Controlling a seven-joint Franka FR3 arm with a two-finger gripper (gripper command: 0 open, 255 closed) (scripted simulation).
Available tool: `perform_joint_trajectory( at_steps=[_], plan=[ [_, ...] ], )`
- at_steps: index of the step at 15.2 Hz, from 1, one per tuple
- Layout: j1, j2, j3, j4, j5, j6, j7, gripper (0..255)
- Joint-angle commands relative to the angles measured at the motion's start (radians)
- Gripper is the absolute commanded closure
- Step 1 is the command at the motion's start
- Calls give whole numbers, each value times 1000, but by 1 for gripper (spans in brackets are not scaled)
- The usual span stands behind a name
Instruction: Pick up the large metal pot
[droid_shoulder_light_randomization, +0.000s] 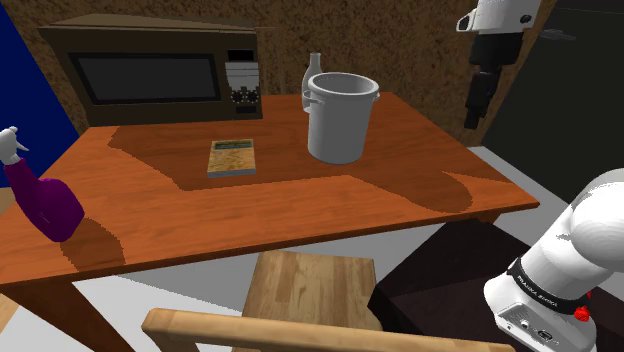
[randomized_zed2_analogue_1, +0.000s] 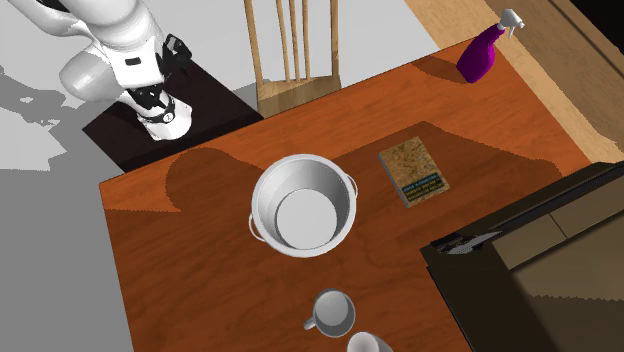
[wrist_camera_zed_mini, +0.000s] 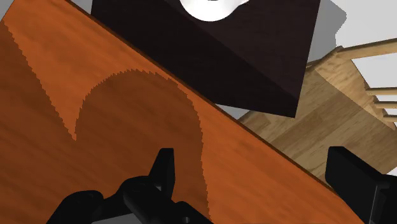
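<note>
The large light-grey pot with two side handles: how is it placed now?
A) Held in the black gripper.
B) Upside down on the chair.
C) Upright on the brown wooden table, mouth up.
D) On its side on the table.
C: the large light-grey pot stands upright on the brown wooden table with its round mouth facing up, while the black two-finger gripper hangs open, apart from it.

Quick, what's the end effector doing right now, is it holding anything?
End effector: open, holding nothing.
</note>
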Motion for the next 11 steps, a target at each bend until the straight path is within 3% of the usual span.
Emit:
perform_joint_trajectory(
  at_steps=[1,11],
  plan=[
    [0,0,0,0,0,0,0,0],
    [4,371,48,243,-19,173,5,0]
  ],
)
